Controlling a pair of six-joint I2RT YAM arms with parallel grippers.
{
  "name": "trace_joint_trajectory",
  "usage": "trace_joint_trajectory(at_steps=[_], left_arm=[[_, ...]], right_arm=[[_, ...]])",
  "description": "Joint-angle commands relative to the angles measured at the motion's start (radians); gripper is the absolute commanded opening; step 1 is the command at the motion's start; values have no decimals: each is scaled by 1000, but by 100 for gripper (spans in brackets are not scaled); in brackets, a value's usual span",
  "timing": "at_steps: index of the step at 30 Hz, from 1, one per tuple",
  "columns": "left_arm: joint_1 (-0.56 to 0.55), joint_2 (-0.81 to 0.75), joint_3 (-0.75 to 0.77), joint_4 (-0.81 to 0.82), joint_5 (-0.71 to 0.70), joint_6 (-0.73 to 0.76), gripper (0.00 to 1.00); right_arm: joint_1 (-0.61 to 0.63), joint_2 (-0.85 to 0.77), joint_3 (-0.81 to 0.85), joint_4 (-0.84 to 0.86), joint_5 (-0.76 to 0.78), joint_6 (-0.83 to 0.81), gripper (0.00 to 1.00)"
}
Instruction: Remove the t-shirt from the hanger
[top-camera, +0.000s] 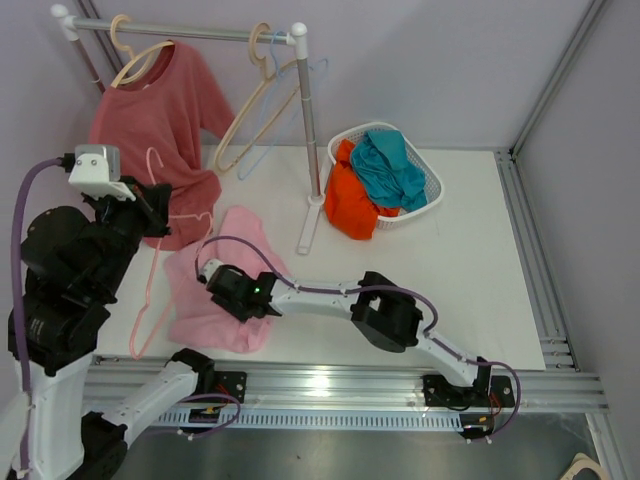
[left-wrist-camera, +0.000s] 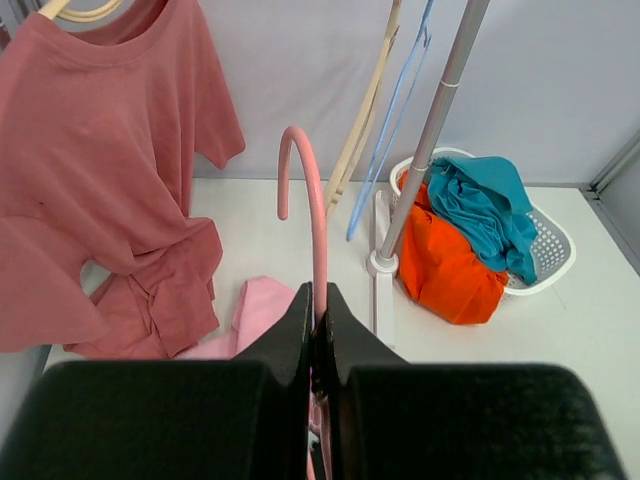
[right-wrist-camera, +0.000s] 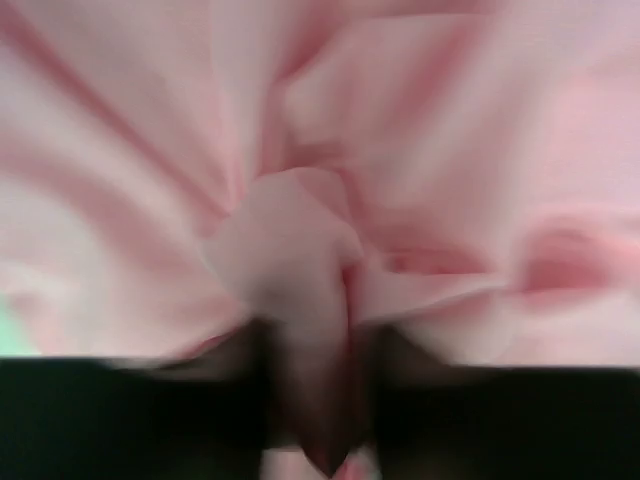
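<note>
A pink t-shirt (top-camera: 218, 300) lies bunched on the white table in the top view. A thin pink hanger (top-camera: 152, 262) runs up its left side, hook up. My left gripper (top-camera: 156, 207) is shut on the hanger's neck just below the hook. In the left wrist view the pink hanger (left-wrist-camera: 312, 215) rises from between my shut fingers (left-wrist-camera: 318, 300), with the pink t-shirt (left-wrist-camera: 256, 310) below on the table. My right gripper (top-camera: 226, 291) is low on the shirt. In the right wrist view the gripper (right-wrist-camera: 310, 345) pinches a fold of the pink t-shirt (right-wrist-camera: 420, 140).
A clothes rack (top-camera: 305, 150) stands at the back with a dusty red t-shirt (top-camera: 155, 110) on a cream hanger and empty cream and blue hangers (top-camera: 265, 110). A white basket (top-camera: 432, 195) of orange and teal clothes sits to the right of the rack's post.
</note>
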Motion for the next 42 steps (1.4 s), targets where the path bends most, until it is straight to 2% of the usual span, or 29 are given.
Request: trace_joint_trajectory(at_steps=[1,3,4,7,8,10,11,13,16,19,20,21,23,27,29,32,38,42], left_arm=[[25,8,-24,93,60,-18,1],[34,14,-44,110,59,-21,1],[37,17,-54,122,59,-21,1],[61,31,-76,140,65,-26,1],[71,37,-80,153,71,-29,1],[127,54,-93,176,124,-37,1],[159,65,-93,177,166,-61,1],[277,94,-108,211,294,-84,1],[379,120,-146,277,371,-112,1],[463,164,-182,357,463,-129,1],[477,198,-180,369,552,-116,1],[500,213,-173,381,583,-110,1],[505,233,-162,403,556,-90,1],[543,259,-147,463,543,-67,1],[577,282,-139,499,566,-70,1],[606,336,-110,536,618,-78,1],[614,454,-59,663,700,-49,1],[618,519,-42,778,734,-64,1]], right_arm=[[29,-73,-220,-125,11,50,0],[34,-169,-405,-73,-17,96,0],[34,-287,-465,-56,-32,111,0],[22,-493,-646,-48,-75,164,0],[-1,-630,-668,-64,-87,173,0],[-32,-760,-667,-145,-75,185,0],[-82,-874,-649,-166,-63,187,0],[-142,-963,-584,-232,-15,187,0],[-291,-1041,-422,-253,38,150,0],[-476,-989,-226,-254,0,99,0],[-519,-965,-172,-253,-15,90,0],[-599,-934,-47,-263,-36,84,0],[-698,-822,151,-292,-101,70,0],[-809,-638,385,-297,-237,67,0],[-877,-535,448,-291,-312,76,0],[-935,-448,456,-253,-347,95,0],[-986,-337,266,-190,-287,99,0],[-1010,-203,257,-208,-239,108,0]])
